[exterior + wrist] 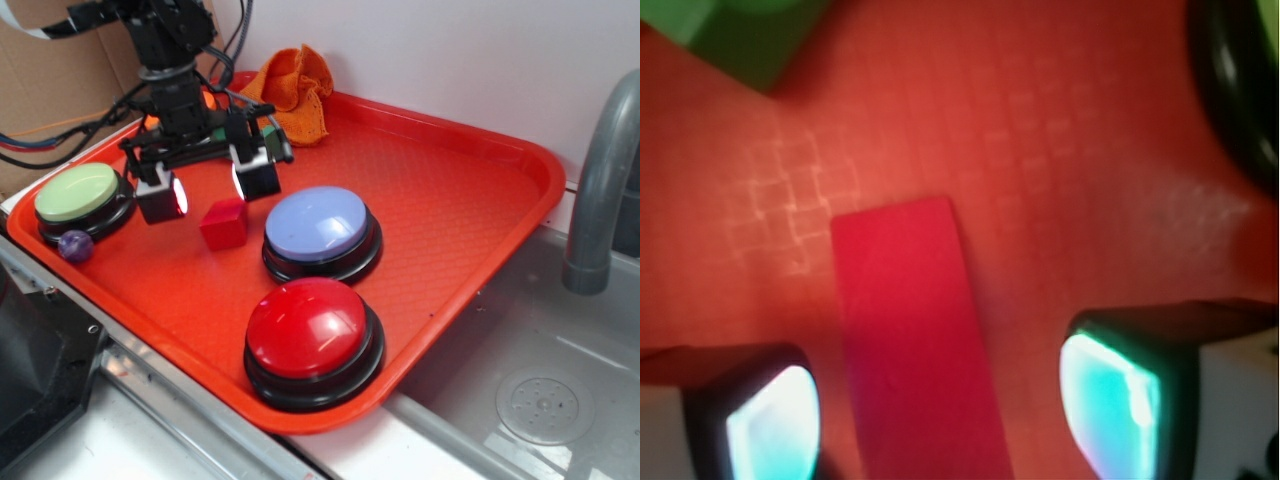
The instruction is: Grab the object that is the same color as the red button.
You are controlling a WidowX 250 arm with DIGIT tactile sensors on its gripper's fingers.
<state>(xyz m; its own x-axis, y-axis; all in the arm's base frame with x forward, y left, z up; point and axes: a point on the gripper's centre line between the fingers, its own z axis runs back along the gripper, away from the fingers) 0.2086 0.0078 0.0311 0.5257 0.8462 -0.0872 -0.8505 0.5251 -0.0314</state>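
On the orange-red tray [470, 190], the small red cube [224, 222] sits just left of the lavender-blue button [321, 230], with the red button [312, 338] nearer the front edge. The gripper [208, 192] hangs spread wide just behind the cube, holding nothing. A green-topped button [80, 196] and small purple ball [75, 245] lie to the left, an orange cloth [295, 88] at the back. The wrist view alone shows the cube [910, 340] lying between the two fingers [770, 415], touching neither, and a green block [740, 40] at the upper left.
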